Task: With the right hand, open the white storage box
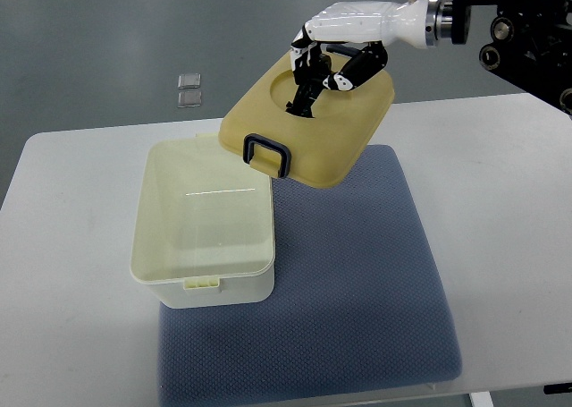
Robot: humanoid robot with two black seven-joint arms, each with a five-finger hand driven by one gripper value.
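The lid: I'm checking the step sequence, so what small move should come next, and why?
Probably lower the lid onto the bare blue mat to the box's right and release. The right hand holds it lifted and tilted, clear of the white box, which already stands open, so only setting it down remains.

Right hand (326,63) grips tan lid (313,121) aloft, tilted; open white storage box (204,224) below-left on blue mat (357,282).

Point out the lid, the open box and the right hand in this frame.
lid (335,125), top view, on its bare top surface.
white storage box (204,286), top view, on its front wall.
right hand (315,85), top view, between its fingertips at the lid's recess.
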